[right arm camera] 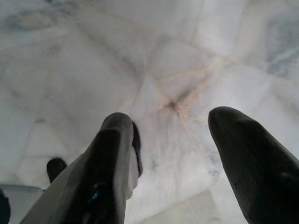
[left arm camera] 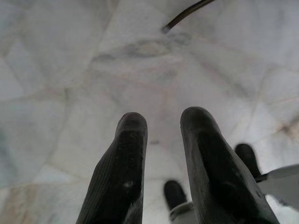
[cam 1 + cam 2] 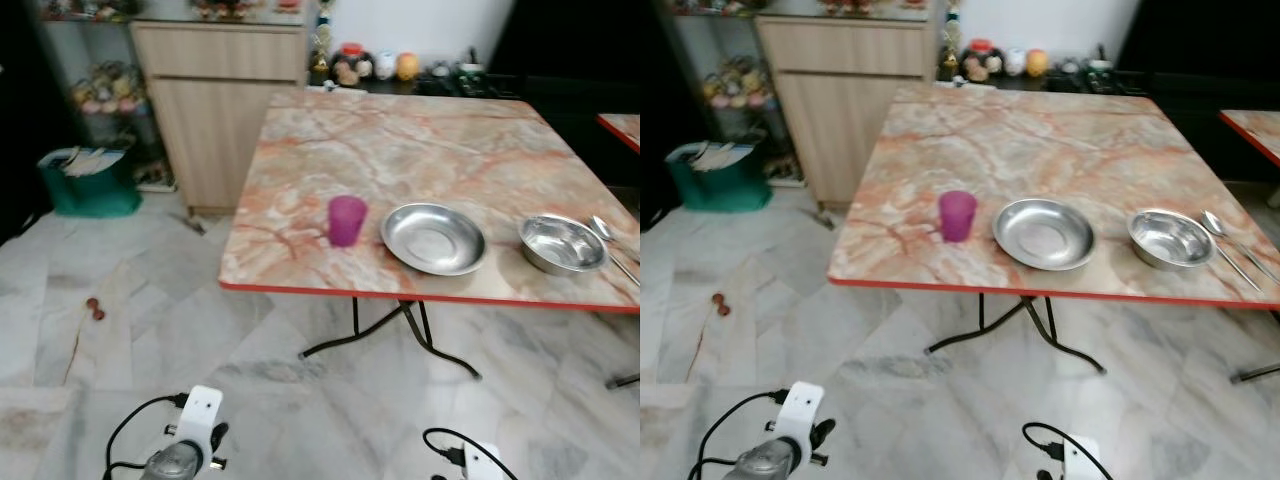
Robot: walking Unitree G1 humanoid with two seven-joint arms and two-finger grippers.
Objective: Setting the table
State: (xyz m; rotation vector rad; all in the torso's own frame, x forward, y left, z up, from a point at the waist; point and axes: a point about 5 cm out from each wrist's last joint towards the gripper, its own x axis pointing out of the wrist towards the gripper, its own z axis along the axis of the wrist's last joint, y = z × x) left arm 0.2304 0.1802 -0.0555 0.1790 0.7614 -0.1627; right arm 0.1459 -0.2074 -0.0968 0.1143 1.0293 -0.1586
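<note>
Left gripper: fingers a little apart, empty, hanging over the marble floor; a dark table foot lies beyond.

Right gripper: fingers spread wide, empty, also above floor tiles.

Head views: both arms low, wrists at the frame's lower edge. Table ahead, marble-patterned top, red edge. Along its near edge, left to right: purple cup, upright; steel plate just beside it; steel bowl farther right; spoon close beside the bowl. Cabinet behind, green bin left.
</note>
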